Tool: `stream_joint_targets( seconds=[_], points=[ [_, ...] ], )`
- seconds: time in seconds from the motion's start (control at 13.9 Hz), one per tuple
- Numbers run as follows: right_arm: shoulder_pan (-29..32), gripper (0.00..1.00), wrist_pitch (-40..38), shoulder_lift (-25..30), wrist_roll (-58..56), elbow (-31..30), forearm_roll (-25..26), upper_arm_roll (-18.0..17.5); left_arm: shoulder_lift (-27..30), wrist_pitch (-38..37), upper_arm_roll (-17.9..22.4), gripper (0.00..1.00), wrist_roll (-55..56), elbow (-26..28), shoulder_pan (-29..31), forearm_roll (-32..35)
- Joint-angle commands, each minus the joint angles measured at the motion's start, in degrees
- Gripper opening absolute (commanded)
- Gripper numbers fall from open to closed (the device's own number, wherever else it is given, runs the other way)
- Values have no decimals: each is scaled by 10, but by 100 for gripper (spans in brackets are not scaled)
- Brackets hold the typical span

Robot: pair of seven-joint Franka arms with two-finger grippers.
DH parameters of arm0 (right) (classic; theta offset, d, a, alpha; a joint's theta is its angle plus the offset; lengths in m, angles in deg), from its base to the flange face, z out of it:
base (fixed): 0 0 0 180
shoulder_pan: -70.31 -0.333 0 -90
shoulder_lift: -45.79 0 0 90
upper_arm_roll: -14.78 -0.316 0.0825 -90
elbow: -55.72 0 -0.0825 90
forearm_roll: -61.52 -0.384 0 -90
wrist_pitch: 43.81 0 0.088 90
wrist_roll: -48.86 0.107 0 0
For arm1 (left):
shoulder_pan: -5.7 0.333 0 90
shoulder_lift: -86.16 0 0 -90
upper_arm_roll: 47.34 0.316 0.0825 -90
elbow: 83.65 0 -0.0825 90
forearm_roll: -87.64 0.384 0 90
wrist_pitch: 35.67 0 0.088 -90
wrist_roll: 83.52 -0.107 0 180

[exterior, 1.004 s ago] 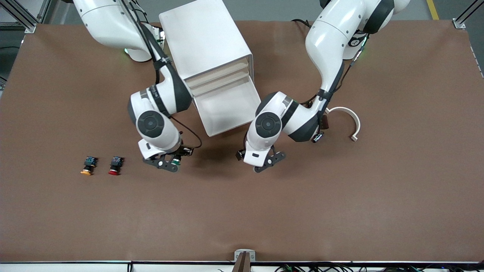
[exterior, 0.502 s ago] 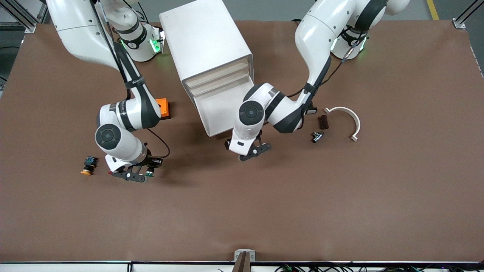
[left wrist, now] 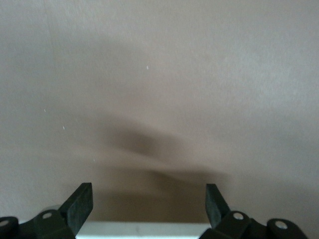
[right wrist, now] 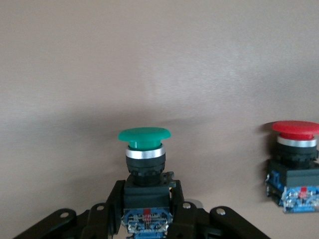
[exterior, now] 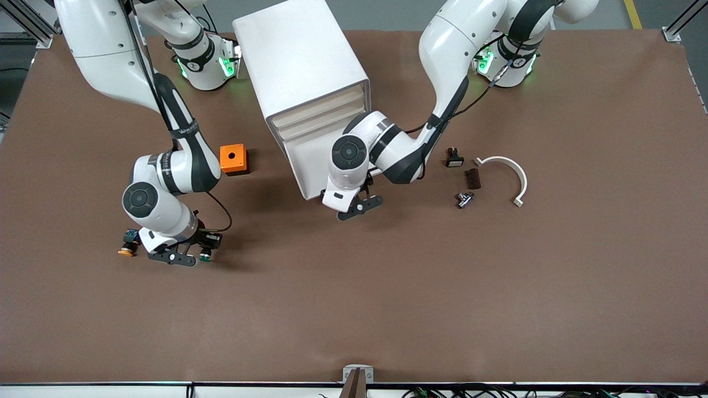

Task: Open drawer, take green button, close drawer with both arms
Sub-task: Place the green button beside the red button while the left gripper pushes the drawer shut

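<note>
1. The right gripper (exterior: 188,257) pinches the green button (right wrist: 144,149) by its body, low over the table (exterior: 387,309) beside a red button (right wrist: 294,159) and a yellow button (exterior: 128,243); whether it touches the surface is hard to tell.
2. The left gripper (exterior: 357,205), jaws spread and empty, hangs at the front of the open drawer (exterior: 315,166) of the white cabinet (exterior: 298,61).
3. Likely next: set the button down, then push the drawer shut squarely.
4. The table is brown and matte; an orange box (exterior: 233,159) and small parts lie well apart from the work.
</note>
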Motion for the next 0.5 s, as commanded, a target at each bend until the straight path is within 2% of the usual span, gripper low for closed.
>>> stream_joint_targets(
  seconds=[0.0, 0.07, 0.14, 0.22, 0.29, 0.43],
  points=[
    [25, 0, 14, -9, -14, -5, 2, -10, 14, 7, -12, 99, 30, 22, -12, 6],
    [25, 2, 13, -10, -14, -5, 2, -10, 14, 5, -24, 99, 36, 24, -12, 6],
    [28, 20, 12, -9, -14, -4, 1, -10, 14, 4, -34, 99, 45, 28, -11, 5],
    [34, 93, 9, -10, -9, -2, 0, -10, 14, 3, -42, 99, 58, 29, -11, 4],
    [34, 100, 6, -9, -10, 0, -1, -10, 14, 2, -50, 99, 74, 31, -11, 4],
    [33, 100, -31, -2, -10, 17, -1, -10, 15, -1, -75, 99, 100, 38, -7, 4]
  ],
)
